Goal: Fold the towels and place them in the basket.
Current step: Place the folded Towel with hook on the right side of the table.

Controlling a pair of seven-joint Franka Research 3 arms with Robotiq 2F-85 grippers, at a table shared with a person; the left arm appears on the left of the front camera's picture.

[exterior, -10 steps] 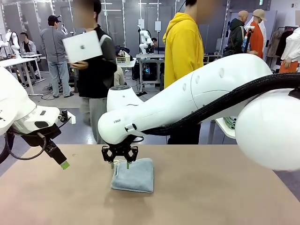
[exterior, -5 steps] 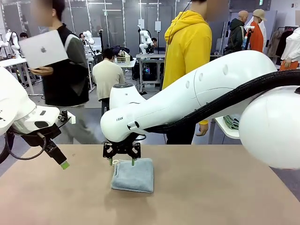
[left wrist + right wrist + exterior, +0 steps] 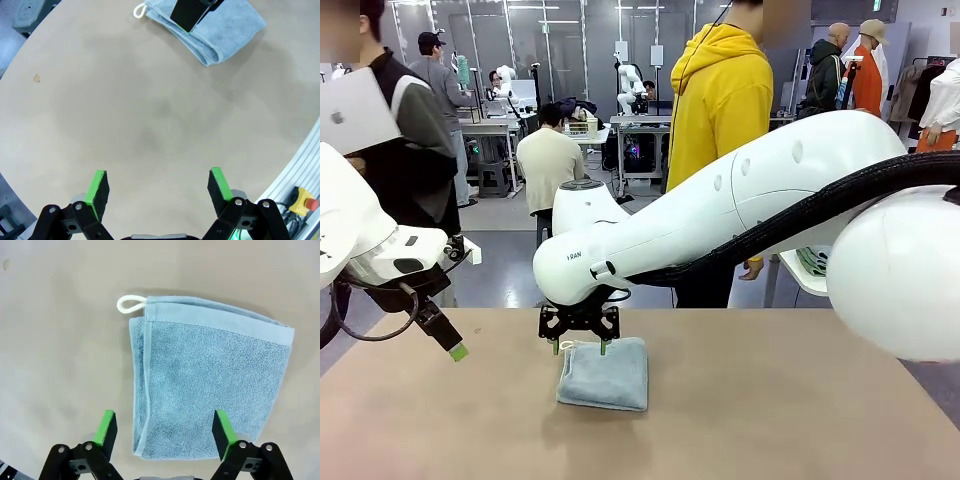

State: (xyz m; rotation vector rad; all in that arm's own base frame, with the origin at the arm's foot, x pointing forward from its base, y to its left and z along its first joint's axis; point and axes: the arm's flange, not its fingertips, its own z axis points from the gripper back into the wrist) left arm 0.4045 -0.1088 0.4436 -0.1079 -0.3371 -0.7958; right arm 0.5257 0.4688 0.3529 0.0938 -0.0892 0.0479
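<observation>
While the folded light blue towel (image 3: pixel 608 378) is lying flat on the tan table (image 3: pixel 790 420) in the front view, the right gripper (image 3: pixel 580 346) is hovering just above its far-left edge with fingers spread and nothing between them. I judge the step in hand to be taking hold of the towel for the basket, which is calling for a straight descent and a pinch through every layer at once. The left gripper (image 3: pixel 456 349) is hanging well off to the left, and it is probably doing best by keeping clear. From the left wrist, that gripper's green pads (image 3: pixel 98 192) are standing wide apart over bare tabletop, gripping nothing, with the towel lying well ahead under the other arm's finger. From the right wrist, one open finger is sitting over the cloth and the other just off its hemmed side, so closing there is likely catching the stacked edge. The towel is showing as a near-square of soft, nubbly terry, doubled over and limp, with a stitched hem and a small white cord loop (image 3: pixel 131 302) sticking out at one corner.
</observation>
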